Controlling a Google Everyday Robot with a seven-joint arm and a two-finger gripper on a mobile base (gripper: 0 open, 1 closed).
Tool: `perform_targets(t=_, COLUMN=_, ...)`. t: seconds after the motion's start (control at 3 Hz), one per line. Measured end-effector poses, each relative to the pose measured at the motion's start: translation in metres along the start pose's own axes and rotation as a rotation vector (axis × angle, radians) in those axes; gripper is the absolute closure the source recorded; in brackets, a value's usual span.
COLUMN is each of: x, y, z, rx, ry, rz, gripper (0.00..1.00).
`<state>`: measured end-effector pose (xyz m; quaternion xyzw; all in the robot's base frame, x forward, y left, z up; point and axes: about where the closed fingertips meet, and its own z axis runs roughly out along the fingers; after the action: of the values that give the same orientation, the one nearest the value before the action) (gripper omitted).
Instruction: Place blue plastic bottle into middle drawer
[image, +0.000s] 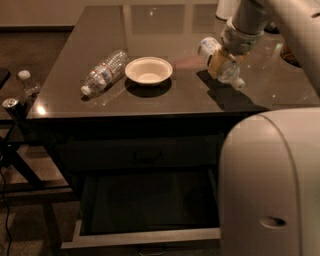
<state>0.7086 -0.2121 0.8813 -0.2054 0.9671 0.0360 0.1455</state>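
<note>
My gripper (221, 61) is over the right part of the dark tabletop (180, 95), shut on the blue plastic bottle (229, 74). The short clear bottle hangs tilted just above the surface, its white cap (239, 83) pointing down to the right, and it casts a shadow on the table. The middle drawer (145, 236) stands pulled open below the table's front edge, with a black interior (150, 200) and a pale front rim. Nothing shows inside it.
A white bowl (148, 70) sits mid-table, and a long ribbed clear bottle (102, 74) lies to its left. My white arm's bulk (270, 185) covers the lower right, beside the drawer. A small bottle (27, 86) and a can (11, 104) stand on a side stand at the left.
</note>
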Motion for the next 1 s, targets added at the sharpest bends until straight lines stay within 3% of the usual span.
perform_targets(t=0.33, x=0.007, y=0.003, z=0.008, rx=-0.007, ry=0.019, rz=0.003, gripper=1.00)
perform_targets(t=0.67, x=0.009, y=0.004, z=0.001, rx=-0.016, ry=-0.002, rz=-0.019, gripper=1.00)
perform_targets(t=1.0, x=0.029, y=0.005, z=-0.022, rx=0.000, ry=-0.027, rz=-0.012, gripper=1.00)
